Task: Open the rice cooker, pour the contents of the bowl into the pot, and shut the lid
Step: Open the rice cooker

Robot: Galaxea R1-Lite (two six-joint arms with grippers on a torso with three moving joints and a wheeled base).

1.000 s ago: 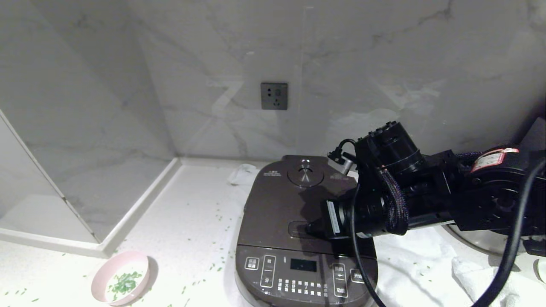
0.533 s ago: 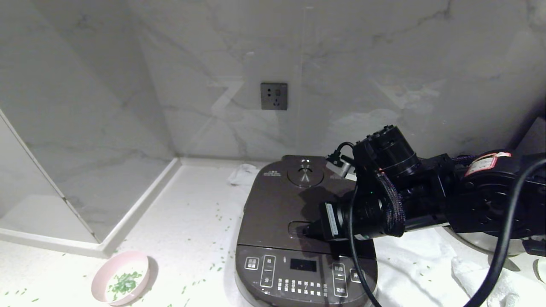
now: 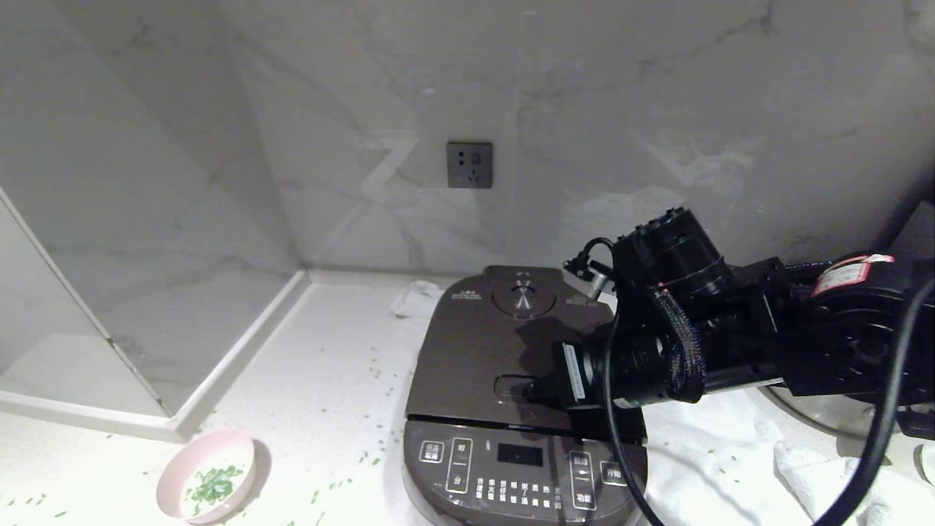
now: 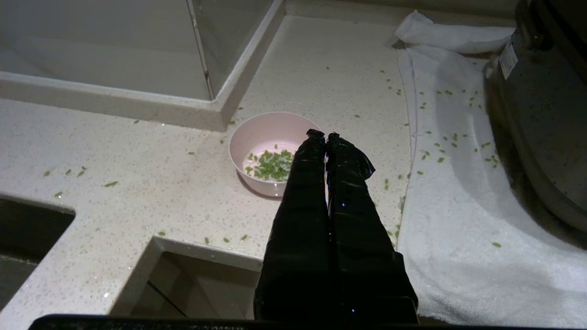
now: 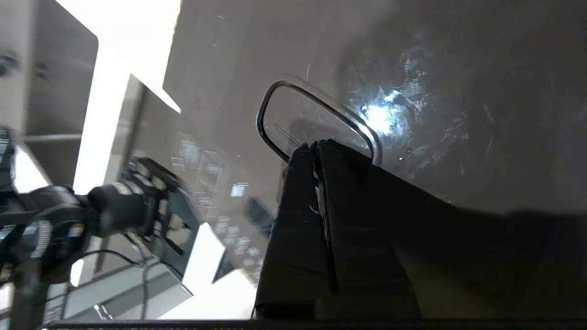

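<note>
Near left on the counter: bowl upright, contents still inside, some green bits scattered on the counter and the white towel. Left gripper parked above the near counter edge just near of the bowl, fingers pressed together, holding nothing, out of the head view.

Mid right: rice cooker on the towel, control panel nearest. Lid looks barely lifted at its front edge, not swung up; pot hidden.

Right gripper with fingers together, empty, tips on the oval push latch at the lid's near edge.

Step in hand: release the lid. Judgement: press straight down on the latch centre with the closed tips, avoid sliding onto the glossy lid, then lift clear so the lid can swing up toward the far wall.
</note>
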